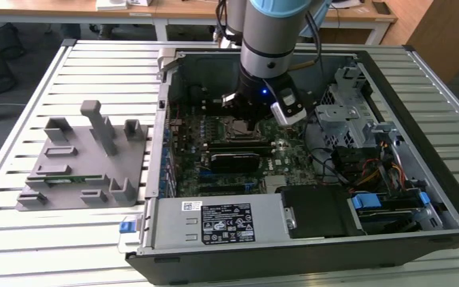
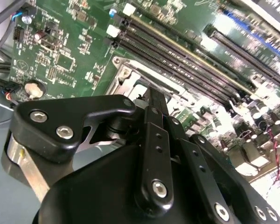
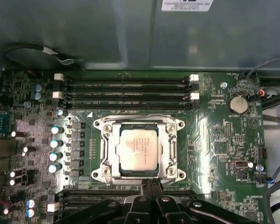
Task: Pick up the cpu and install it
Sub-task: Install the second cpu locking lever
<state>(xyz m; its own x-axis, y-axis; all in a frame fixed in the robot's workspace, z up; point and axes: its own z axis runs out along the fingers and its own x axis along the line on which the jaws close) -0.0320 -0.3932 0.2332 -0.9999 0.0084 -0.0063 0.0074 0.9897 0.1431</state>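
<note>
The cpu [image 3: 138, 149] is a pale silvery square lying flat inside the metal-framed socket [image 3: 139, 125] on the green motherboard [image 3: 214, 140]. In the first wrist view my gripper [image 3: 150, 186] hangs just past the socket's edge, its two black fingers pressed together with nothing between them. The second wrist view shows the same fingers [image 2: 155, 100] over the socket frame [image 2: 126, 77]. In the exterior view the arm reaches down into the open computer case [image 1: 165, 78], with the gripper [image 1: 250, 124] right over the socket [image 1: 231, 127].
Empty memory slots [image 3: 126, 88] run beside the socket, and a coin battery [image 3: 237, 104] sits nearby. A black card [image 1: 233, 160], power supply [image 1: 213, 221] and drive cage [image 1: 357, 107] crowd the case. A grey fixture [image 1: 86, 158] holding a green stick [image 1: 66, 178] stands on the slatted table.
</note>
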